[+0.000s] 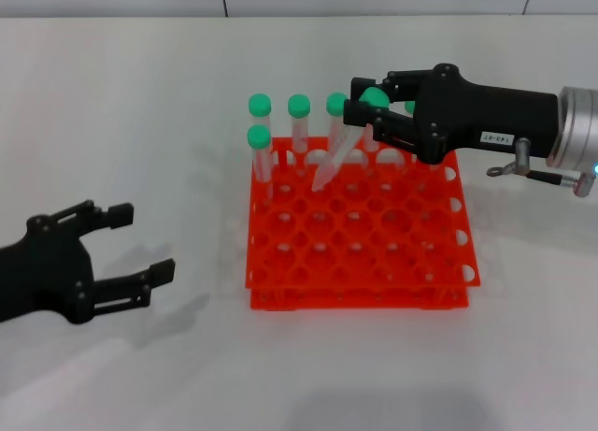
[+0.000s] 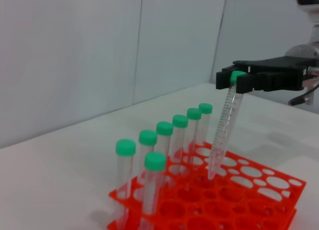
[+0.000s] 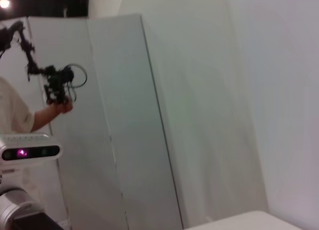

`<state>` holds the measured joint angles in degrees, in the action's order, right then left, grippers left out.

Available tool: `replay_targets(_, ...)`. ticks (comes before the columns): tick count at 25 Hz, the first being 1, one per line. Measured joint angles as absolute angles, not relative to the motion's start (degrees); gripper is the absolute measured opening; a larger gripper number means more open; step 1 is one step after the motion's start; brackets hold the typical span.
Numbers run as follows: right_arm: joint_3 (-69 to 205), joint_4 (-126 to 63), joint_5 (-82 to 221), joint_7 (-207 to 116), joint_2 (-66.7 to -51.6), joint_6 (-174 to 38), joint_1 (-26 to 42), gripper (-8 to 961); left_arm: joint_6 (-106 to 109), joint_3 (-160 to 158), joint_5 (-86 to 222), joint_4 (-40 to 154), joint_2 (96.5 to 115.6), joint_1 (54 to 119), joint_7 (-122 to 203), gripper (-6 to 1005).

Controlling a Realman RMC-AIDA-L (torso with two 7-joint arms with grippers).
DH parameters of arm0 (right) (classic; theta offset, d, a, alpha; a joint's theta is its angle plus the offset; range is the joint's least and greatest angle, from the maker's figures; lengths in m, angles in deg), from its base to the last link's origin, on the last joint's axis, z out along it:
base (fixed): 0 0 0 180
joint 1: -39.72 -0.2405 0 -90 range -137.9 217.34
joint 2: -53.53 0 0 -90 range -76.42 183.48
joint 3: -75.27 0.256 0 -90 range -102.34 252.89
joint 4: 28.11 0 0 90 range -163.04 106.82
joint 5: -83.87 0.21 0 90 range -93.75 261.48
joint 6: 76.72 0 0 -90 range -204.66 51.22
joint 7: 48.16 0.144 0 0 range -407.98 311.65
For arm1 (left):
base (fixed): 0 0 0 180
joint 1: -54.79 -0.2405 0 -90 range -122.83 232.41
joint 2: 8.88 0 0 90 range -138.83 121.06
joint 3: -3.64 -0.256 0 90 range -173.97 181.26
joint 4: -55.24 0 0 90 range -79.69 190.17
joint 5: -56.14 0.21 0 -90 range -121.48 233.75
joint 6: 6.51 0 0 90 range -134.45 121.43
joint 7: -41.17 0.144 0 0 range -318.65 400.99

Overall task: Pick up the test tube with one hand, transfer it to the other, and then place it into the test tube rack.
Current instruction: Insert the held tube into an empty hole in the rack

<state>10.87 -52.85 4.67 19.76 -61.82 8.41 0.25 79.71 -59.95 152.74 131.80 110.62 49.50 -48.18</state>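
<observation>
Right gripper (image 1: 366, 108) pinches test tube (image 1: 338, 152) by its cap, tip entering rack (image 1: 374, 263); straighten before lowering. Left gripper (image 1: 140, 249) parked open.

The black right gripper with its small white label and silver banded wrist (image 1: 372, 111) reaches in from the right, its fingers (image 1: 366, 83) closed around something held at its top. The black left gripper (image 1: 142, 246) rests low at the left, fingers spread apart.

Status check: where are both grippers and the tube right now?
Right gripper jaws shut on test tube at its green cap, tube tilted, tip at rack back rows. Left gripper open, low, left of rack. Racked tubes close beside.
</observation>
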Motion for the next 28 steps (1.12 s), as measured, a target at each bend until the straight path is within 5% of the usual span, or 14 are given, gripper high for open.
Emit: replay_targets(28, -1.61, -61.5, 0.81, 29.41, -61.94, -8.02, -6.51, 256, 79.26, -53.56, 152.45, 116.59, 110.49, 52.9, -38.15, 880)
